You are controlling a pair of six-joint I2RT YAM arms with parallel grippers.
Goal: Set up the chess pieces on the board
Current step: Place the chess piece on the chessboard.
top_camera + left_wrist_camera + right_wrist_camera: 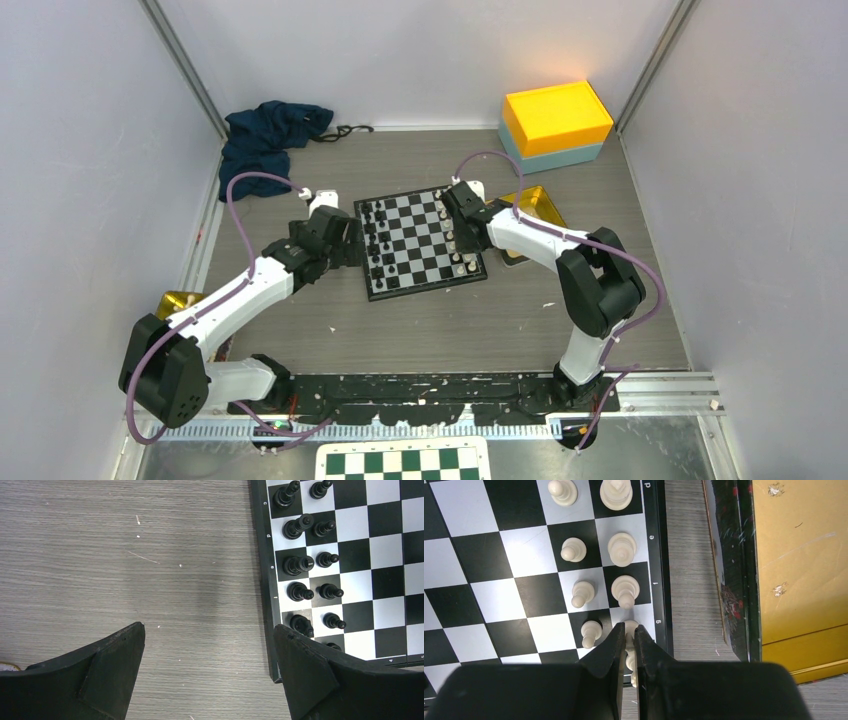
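At the far left corner, a dark blue cloth [270, 135] is lying crumpled on the grey wood-grain table [440, 320]. The left gripper [207, 630] is being held over bare table just beside the left edge of the board [425, 250], its jaws spread wide with nothing between them. In the left wrist view its right finger [310, 670] is overlapping the board's near corner. Open table is lying to the left of this gripper and towards the arm bases.

The black pieces [298, 565] are standing upright in two columns along the board's left side, one to a square. The middle columns of squares are showing bare. The cream-white pieces [622, 547] are standing in two columns along the right side.

The right gripper [629, 630] is being held over the board's right edge column, beside the letter g. Its jaws are nearly together, and a cream-white piece [630, 626] is being pinched between them. Whether that piece is touching its square cannot be told. A pawn is standing just to its left and another piece just beyond it.

A narrow strip of table is separating the board's right edge from a gold tin [799, 570] with a black patterned wall; only scuffed gold surface is showing inside it. In the far right corner, a yellow box [557, 115] is sitting on a teal box [560, 157], well apart from the board.
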